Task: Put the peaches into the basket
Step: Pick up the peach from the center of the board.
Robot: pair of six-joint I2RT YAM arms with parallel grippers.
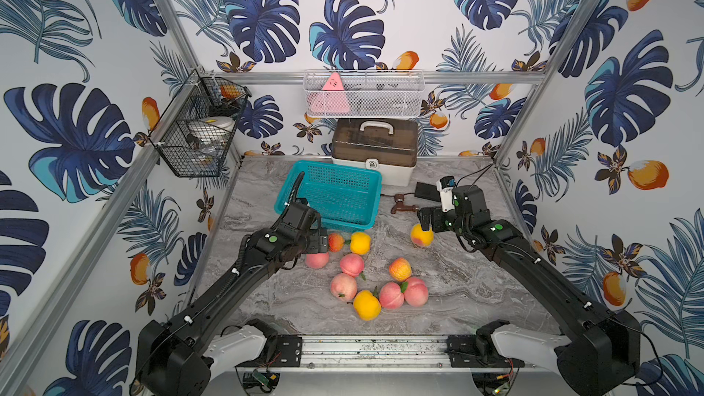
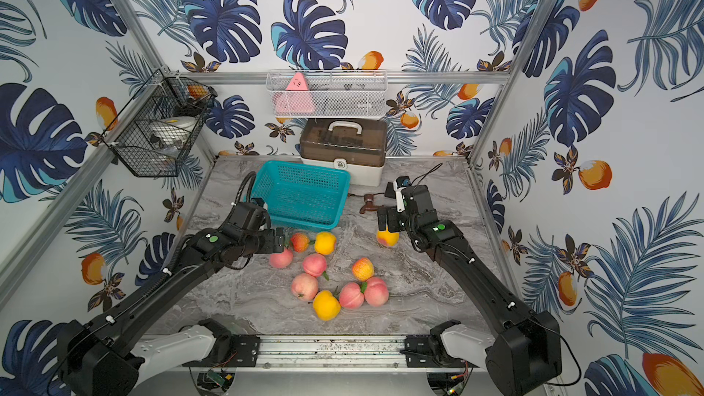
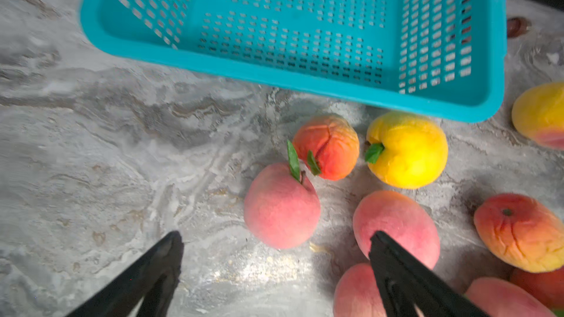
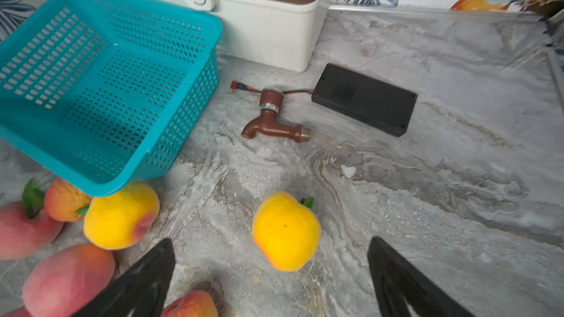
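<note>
Bright, even light, soft shadows under peaches (image 1: 352, 264); wrist views go blurry twd edges, top views sharp-ish.

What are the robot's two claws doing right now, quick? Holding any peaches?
Left gripper: open, holding nothing, close to a pink peach.
Right gripper: open, holding nothing, close to a yellow peach.

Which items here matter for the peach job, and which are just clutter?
Job: ten peaches, all outside the empty teal basket.
Clutter: brown tap, black box, lidded storage case, black wire basket, white mesh basket.
</note>
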